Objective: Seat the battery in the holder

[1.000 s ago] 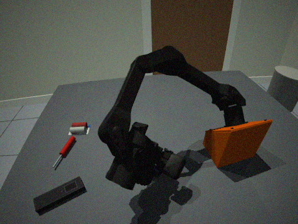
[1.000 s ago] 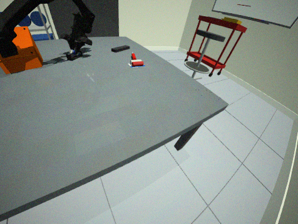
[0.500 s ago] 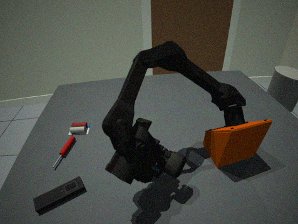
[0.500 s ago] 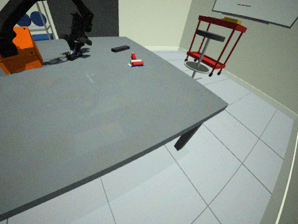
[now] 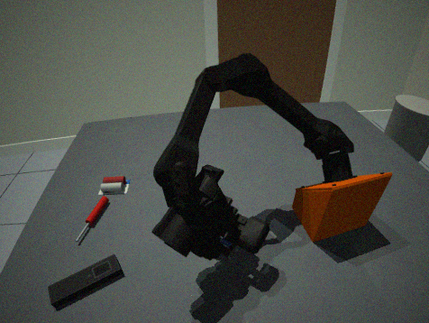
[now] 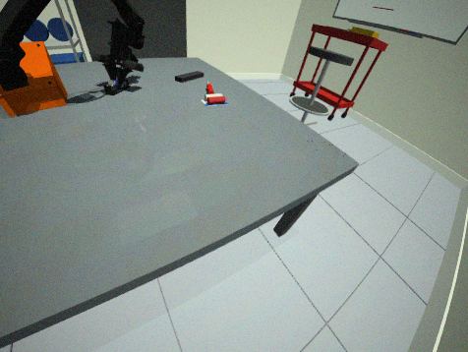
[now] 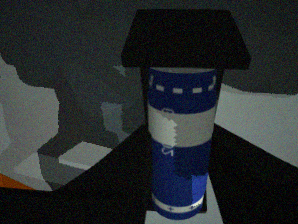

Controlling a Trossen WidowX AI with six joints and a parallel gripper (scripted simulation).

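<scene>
The battery (image 7: 182, 160), blue with a white band and small plus marks near its lower end, stands out in the wrist view; a bit of blue shows low among the fingers in the top view. My gripper (image 7: 177, 133) (image 5: 225, 245) (image 6: 116, 88) is shut on the battery and hangs low over the table, pointing down. The battery's upper end in the wrist view meets a plain black block (image 7: 185, 37), which hides that end; I cannot tell whether this is a holder or gripper part. I cannot make out the holder, its spring or its lip.
An orange wedge-shaped box (image 5: 347, 205) (image 6: 36, 93) stands beside the arm's far end. A red screwdriver (image 5: 97, 211), a red and white cylinder pair (image 5: 113, 186) (image 6: 215, 99) and a long black box (image 5: 86, 281) (image 6: 190, 77) lie on the table (image 6: 147, 187).
</scene>
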